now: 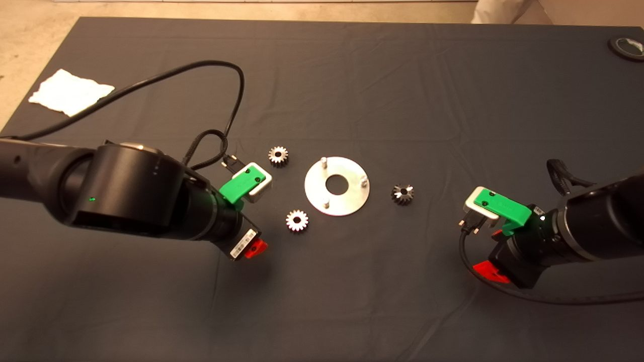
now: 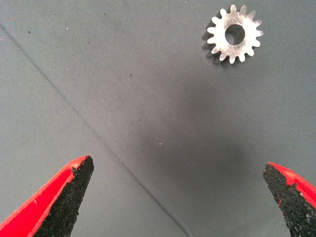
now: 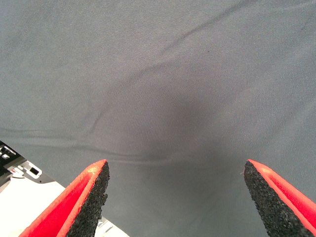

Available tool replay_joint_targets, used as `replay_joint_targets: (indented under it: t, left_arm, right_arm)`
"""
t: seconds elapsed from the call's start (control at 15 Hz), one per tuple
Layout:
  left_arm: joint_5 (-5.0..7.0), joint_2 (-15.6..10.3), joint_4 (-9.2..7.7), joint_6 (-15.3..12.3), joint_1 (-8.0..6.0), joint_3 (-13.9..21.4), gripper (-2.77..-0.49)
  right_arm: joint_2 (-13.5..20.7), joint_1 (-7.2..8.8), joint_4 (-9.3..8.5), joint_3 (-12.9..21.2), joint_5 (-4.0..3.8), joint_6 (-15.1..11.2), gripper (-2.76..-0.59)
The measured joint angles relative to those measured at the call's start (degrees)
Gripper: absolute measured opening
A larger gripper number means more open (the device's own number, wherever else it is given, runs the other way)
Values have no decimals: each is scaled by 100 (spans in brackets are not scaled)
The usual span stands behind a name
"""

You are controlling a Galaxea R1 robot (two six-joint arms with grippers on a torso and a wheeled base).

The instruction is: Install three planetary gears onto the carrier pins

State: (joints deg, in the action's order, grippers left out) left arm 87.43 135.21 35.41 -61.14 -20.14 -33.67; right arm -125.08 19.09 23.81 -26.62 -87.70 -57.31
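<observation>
No gear is on a pin yet. The round plate (image 1: pixel 336 186) has three bare pins (image 1: pixel 324 161). Three gears lie on the mat around it: one at ten o'clock (image 1: pixel 278 155), one at eight (image 1: pixel 297 220), one at three (image 1: pixel 402 193). The left gripper (image 2: pixel 177 197) and right gripper (image 3: pixel 175 197) both hang with fingers spread, holding nothing.

Dark mat (image 1: pixel 352 65) on a table, pale floor beyond.
The wrinkled grey mat fills most of the head view. A beige floor (image 1: pixel 30 45) shows along the far and left edges, and a white cloth (image 1: pixel 70 91) lies on the mat near its left edge.
</observation>
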Motion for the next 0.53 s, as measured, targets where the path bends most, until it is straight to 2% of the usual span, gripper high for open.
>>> replay_joint_targets:
  t: [0.4, 0.53]
  left_arm:
    - [0, 2, 2, 2, 0, 0, -75]
    - [2, 13, 2, 2, 0, 0, -75]
  right_arm:
    - [0, 0, 6, 0, 0, 0, -133]
    - [-1, -2, 64, -20, 0, 1, -133]
